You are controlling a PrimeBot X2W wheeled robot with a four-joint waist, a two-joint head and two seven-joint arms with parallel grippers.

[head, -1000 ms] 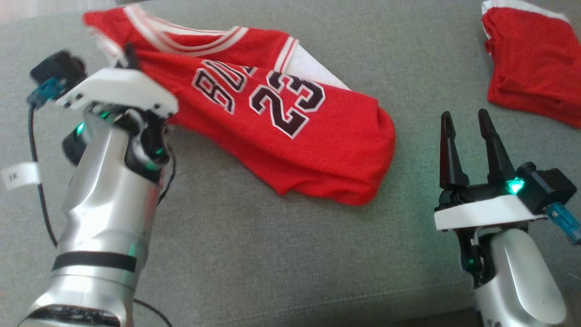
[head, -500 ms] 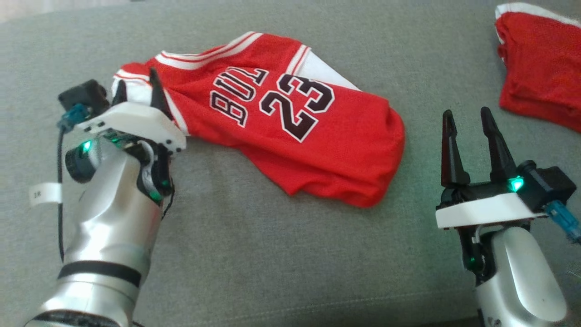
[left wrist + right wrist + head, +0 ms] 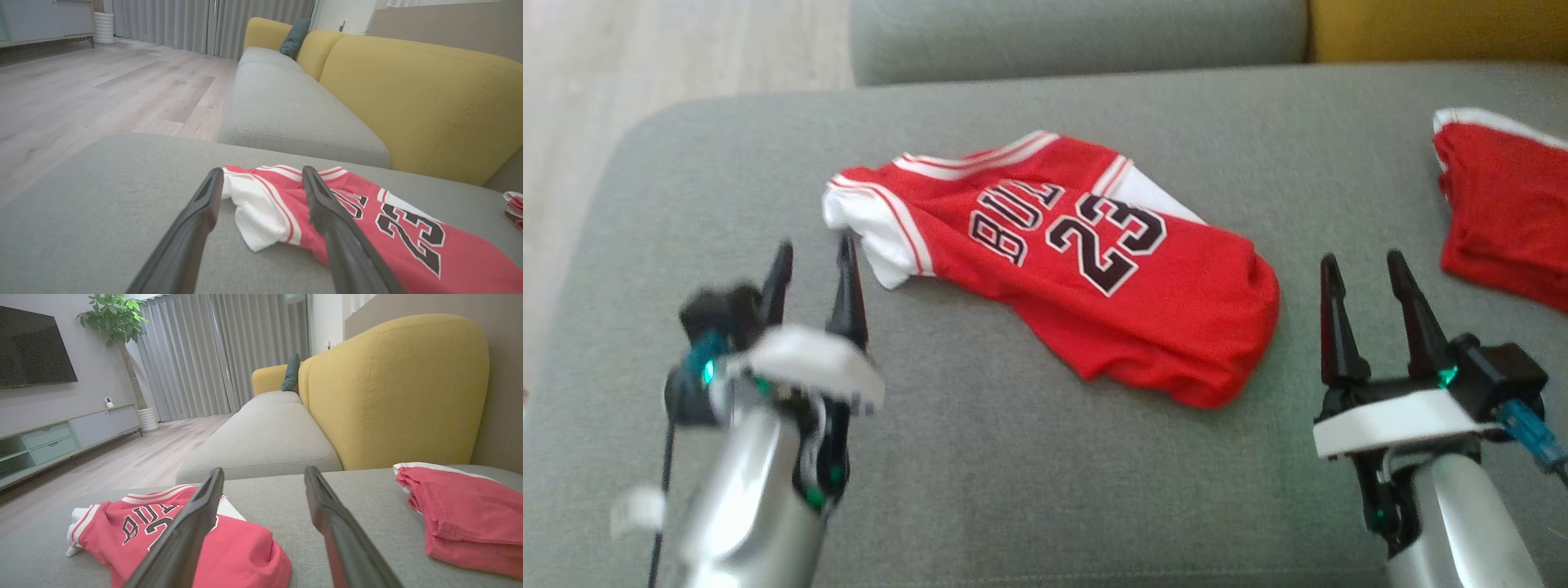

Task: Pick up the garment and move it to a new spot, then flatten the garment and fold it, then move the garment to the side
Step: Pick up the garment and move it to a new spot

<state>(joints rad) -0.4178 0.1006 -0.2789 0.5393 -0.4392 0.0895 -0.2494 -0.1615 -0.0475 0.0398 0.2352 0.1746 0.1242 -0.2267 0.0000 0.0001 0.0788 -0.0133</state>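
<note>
Left gripper (image 3: 815,242) has let go of the jersey (image 3: 1078,261) and backed off; head camera has tilted too, so part of the shift is just view. Fingers are spread wide, nothing between them. Right gripper (image 3: 1362,258) likewise wide and empty.

Jersey lies free on the grey seat cushion (image 3: 1013,457), shoulder end just ahead-right of the left fingertips, hem end ahead-left of the right gripper. It's bunched: white lining turned out at the armhole, hem rolled under.

Risks, my read:
- pinching only the top layer while flattening drags the whole bundle instead of spreading it
- pulling outward past the left gripper runs toward the rounded cushion edge, wood floor (image 3: 572,122) beyond; fabric could slide off
- folded red garment (image 3: 1503,220) sits ahead-right of the right gripper, well apart from the jersey; a wide sweep could snag it

Room: bare cushion between the grippers and behind the fingertips. Cushion gap lies beyond the jersey.
</note>
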